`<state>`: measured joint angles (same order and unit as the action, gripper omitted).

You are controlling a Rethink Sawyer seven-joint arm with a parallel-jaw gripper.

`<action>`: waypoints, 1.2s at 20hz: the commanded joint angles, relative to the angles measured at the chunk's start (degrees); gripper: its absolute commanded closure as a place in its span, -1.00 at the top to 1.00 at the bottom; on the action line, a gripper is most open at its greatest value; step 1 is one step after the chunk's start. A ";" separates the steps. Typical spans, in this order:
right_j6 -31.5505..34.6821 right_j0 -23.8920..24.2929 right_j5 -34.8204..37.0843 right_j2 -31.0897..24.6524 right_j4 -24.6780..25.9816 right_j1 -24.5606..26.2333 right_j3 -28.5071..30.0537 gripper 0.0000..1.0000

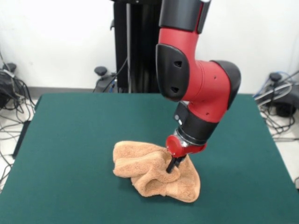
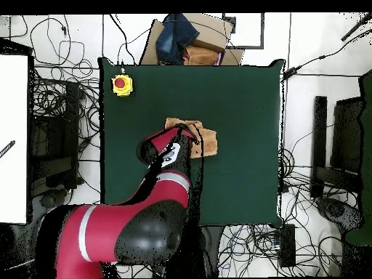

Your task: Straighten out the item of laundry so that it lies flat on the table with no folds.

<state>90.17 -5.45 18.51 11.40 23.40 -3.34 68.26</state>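
Dark green felt-topped bench [image 1: 70,140] carries a crumpled peach-orange terry towel [image 1: 149,175]. Black end effector [image 1: 174,166] presses into its folds; whether its tips are apart cannot be told

peach-orange towel [image 1: 154,172], dark green table [image 1: 74,140]

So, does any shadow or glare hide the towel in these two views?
Front view: even light, no glare; the towel shows only soft shading in its folds, where the gripper dips in. Overhead view: the arm covers part of the towel; the table looks evenly lit.
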 commanded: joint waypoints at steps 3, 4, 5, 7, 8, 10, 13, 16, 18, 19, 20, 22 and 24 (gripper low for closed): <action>6.17 -0.42 4.68 -6.13 -2.23 -10.20 14.03 -1.00; 6.07 -0.70 5.97 -6.12 -2.56 -11.79 15.57 -1.00; 5.68 -0.60 6.83 -6.54 -2.83 -13.56 17.35 -1.00; 4.78 0.37 7.34 -8.34 -3.45 -16.98 20.95 -1.00; 4.41 0.72 7.27 -9.10 -3.63 -18.01 21.95 -1.00; 4.06 0.49 8.38 -9.32 -4.00 -19.56 23.26 -1.00; 3.52 0.28 10.26 -9.37 -4.49 -21.21 24.42 -1.00; 3.24 0.99 10.36 -10.22 -4.74 -21.98 25.49 -1.00; 2.67 1.88 10.05 -11.07 -4.68 -22.93 26.74 -1.00; 2.23 2.38 10.21 -11.58 -4.71 -23.63 27.46 -1.00; 1.77 2.77 10.64 -12.07 -4.76 -24.12 27.86 -1.00; 1.15 3.43 11.07 -13.08 -4.74 -24.94 28.64 -1.00; 1.04 4.34 10.88 -14.38 -4.81 -25.96 30.44 -1.00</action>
<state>90.17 -3.43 23.69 7.13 21.36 -26.09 90.02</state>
